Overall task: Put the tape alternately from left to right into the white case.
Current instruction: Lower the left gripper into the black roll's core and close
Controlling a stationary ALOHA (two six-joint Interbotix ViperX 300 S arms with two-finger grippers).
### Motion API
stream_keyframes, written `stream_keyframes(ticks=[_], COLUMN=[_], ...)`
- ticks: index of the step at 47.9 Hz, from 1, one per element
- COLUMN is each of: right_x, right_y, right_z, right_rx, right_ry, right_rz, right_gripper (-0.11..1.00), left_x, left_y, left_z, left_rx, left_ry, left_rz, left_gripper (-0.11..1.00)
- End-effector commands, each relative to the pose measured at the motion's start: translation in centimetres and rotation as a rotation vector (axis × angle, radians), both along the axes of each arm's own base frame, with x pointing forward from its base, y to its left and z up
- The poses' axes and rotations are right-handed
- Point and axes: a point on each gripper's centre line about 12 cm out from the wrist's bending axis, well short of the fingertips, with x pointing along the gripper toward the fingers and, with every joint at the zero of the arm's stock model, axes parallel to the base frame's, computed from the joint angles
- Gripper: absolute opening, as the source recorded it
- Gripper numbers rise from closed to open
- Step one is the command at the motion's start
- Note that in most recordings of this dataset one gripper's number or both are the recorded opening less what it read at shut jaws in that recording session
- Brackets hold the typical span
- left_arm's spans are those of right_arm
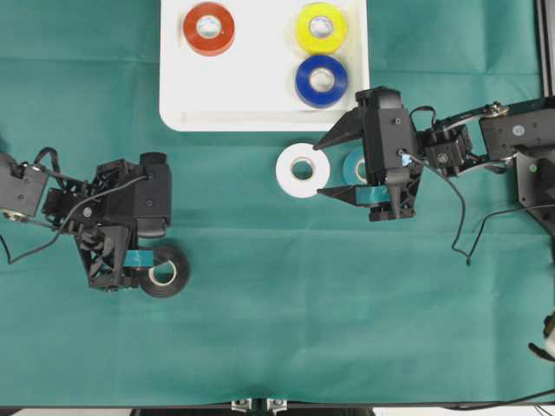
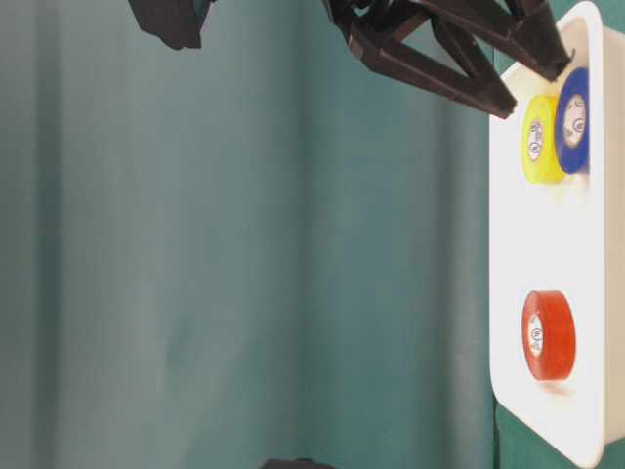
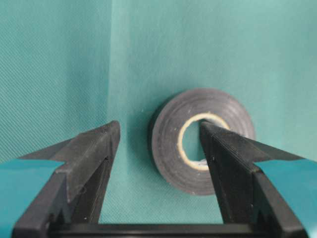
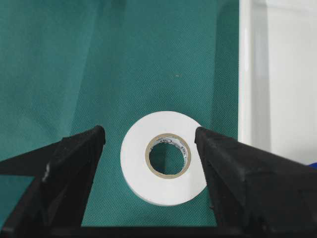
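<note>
Left arm reaching in from the left edge of the overhead view, left gripper [image 1: 130,276] with jaws spread wide, right arm stretched in from the right edge, right gripper [image 1: 323,166] pointing leftward, its jaws also parted wide

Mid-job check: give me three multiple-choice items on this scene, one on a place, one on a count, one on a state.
1. Where does the black tape roll lie?
A. in the white case
B. on the green cloth by the left gripper
C. under the right gripper

2. How many rolls lie in the white case?
A. two
B. three
C. four

3. How stands the right gripper?
A. open, around the white tape roll
B. shut on it
C. out of view

Key: 1 B, it rests on the cloth beside the left gripper. 2 B, red, yellow and blue. 3 A, its jaws stand apart, the white tape roll untouched.
</note>
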Motion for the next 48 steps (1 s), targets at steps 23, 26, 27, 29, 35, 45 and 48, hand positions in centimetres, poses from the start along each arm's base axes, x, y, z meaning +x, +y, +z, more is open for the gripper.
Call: stream_keyframes(ticks=[23,26,27,29,35,45,48], right_x=[0.3,0.3,0.3,0.3,0.3,0.4,0.4], right_y=[0.2,0.2,0.2,0.2,0.2,0.3,0.3], right_z=[0.7,0.8,0.7,0.7,0.6,0.5,0.6], right_rx=[0.008,0.008,0.008,0.008,0.008,0.012,0.012], right_ry=[-0.036,-0.037,-0.036,-0.034,-0.033,-0.037,-0.040], right_rz=[0.011,0.013,0.013,0.013,0.014,0.018,0.019], right_gripper=[0.79,0.79,0.79,0.79,0.79,0.79,0.79], left_x=[1.1,1.2,1.1,1.1,1.0,1.0,1.0], left_y=[-2.4,-2.4,-2.4,-2.3,-2.3,-2.3,-2.3], left_z=[-0.8,-1.2,-1.4,-1.7,-2.4,-3.5,-3.7], left_rx=[-0.010,-0.005,-0.004,-0.001,0.006,0.017,0.020], left_ry=[-0.021,-0.010,-0.005,0.004,0.025,0.058,0.065], left_rz=[-0.052,-0.054,-0.054,-0.054,-0.054,-0.054,-0.055], left_gripper=[0.98,0.98,0.98,0.98,0.98,0.98,0.98])
